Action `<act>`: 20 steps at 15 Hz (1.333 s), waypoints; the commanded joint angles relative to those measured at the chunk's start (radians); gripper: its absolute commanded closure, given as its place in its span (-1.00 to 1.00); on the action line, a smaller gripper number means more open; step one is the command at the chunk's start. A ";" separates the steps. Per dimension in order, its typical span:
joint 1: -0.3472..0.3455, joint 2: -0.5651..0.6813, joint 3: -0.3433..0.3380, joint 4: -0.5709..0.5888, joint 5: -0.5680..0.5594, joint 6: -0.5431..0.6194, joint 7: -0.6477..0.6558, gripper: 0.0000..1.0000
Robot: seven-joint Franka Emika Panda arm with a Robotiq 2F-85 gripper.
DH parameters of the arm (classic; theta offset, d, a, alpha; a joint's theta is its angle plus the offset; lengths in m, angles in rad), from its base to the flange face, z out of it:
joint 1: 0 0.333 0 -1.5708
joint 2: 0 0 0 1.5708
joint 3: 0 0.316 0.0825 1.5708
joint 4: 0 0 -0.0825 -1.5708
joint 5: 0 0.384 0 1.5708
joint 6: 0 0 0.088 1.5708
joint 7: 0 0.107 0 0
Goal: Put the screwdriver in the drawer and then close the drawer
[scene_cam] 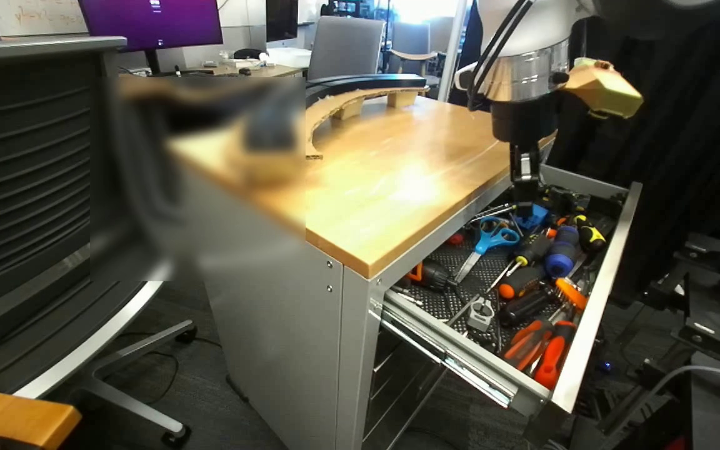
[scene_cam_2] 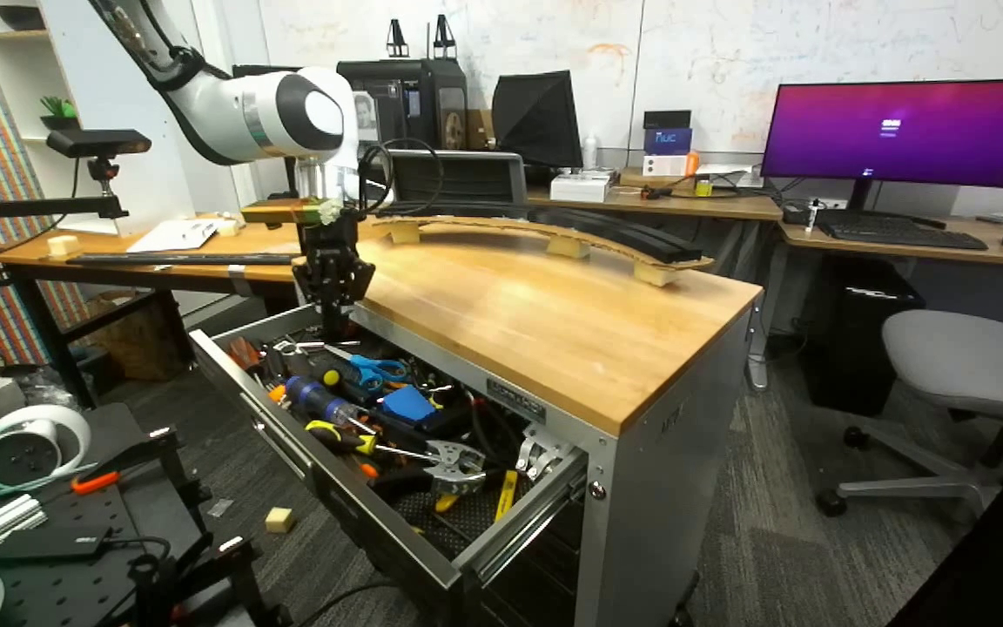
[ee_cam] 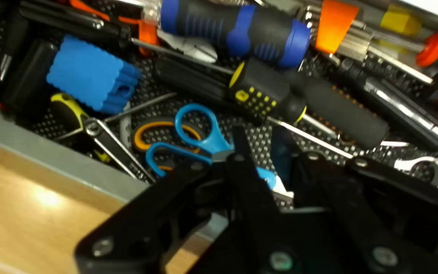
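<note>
The black gripper (ee_cam: 259,139) stands over a pulled-out drawer (scene_cam: 602,300), where the stubby screwdriver (ee_cam: 261,89) lies

The two fingers (ee_cam: 242,148) of the gripper are a little apart; through the gap between them one sees the dotted dark mat (ee_cam: 260,146) and part of the blue-handled scissors (ee_cam: 216,141). The screwdriver is inside the drawer, on its side among many tools. It is short and thick, black, with yellow dots, a yellow end and a thin yellow ring near its metal shaft. Just beside it lies a thick blue-and-black tool handle (ee_cam: 211,24).

The white robot arm (scene_cam_2: 262,113) reaches in from above, and in both exterior views its gripper points downward, just beside the edge of the wooden top (scene_cam: 360,206). Whether the fingers touch some tool, I cannot tell.

Below the fingers are the scissors, with a blue wavy-edged block (ee_cam: 86,74) near them. Red-and-black tool handles (scene_cam: 554,359) are close to the drawer's front panel (scene_cam_2: 340,479). The gripper itself stands above the space between this panel and the cabinet (scene_cam: 282,331). On the wooden top, a curved cardboard strip (scene_cam: 324,111) rests on small pale blocks (scene_cam: 402,99).
</note>
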 commanded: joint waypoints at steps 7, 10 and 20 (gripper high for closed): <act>-0.126 0.037 -0.037 -0.058 0.154 -0.250 -0.126 0.49; -0.146 0.100 -0.055 -0.043 0.168 -0.268 -0.114 0.98; -0.157 0.208 -0.077 0.003 0.176 -0.397 -0.058 1.00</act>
